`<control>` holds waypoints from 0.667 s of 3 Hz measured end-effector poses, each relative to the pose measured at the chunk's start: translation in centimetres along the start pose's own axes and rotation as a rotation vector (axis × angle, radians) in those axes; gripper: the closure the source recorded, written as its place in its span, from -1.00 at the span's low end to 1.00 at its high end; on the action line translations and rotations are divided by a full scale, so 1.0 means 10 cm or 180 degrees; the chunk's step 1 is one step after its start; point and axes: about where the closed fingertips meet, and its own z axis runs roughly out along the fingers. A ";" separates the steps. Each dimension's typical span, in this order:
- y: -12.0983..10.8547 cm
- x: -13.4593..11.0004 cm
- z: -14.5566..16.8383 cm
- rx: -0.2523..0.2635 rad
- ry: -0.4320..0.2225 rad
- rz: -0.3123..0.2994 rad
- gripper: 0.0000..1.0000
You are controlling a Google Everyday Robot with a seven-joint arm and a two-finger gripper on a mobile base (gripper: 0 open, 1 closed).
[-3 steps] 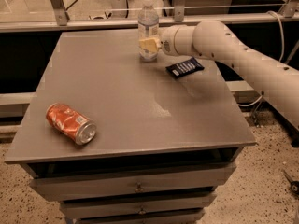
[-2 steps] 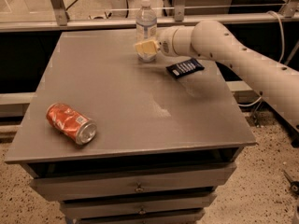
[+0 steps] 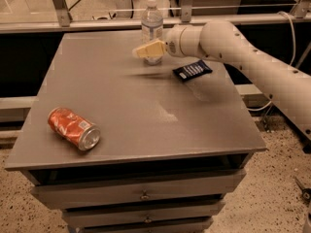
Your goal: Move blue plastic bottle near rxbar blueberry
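Observation:
The blue plastic bottle [image 3: 152, 22], clear with a white cap, stands upright near the far edge of the grey table [image 3: 121, 106]. The rxbar blueberry [image 3: 192, 71], a dark flat bar with white lettering, lies just right of and in front of the bottle. My gripper [image 3: 146, 49] reaches in from the right on the white arm [image 3: 243, 52]. It sits at the bottle's lower half and covers part of it. It does not grip the bottle.
An orange-red soda can [image 3: 74, 128] lies on its side at the table's front left. Drawers sit below the tabletop. A metal rail [image 3: 97, 23] and glass run behind the table's far edge.
The gripper's tip has shifted a little to the left across the bottle's base. The bottle has shifted slightly left; the bar and the can stay where they were.

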 end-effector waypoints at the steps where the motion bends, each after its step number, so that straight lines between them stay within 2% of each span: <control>1: 0.02 -0.03 0.05 -0.0046 -0.0067 -0.0004 -0.65; 2: 0.01 -0.11 0.06 -0.0057 -0.0135 -0.0056 -0.01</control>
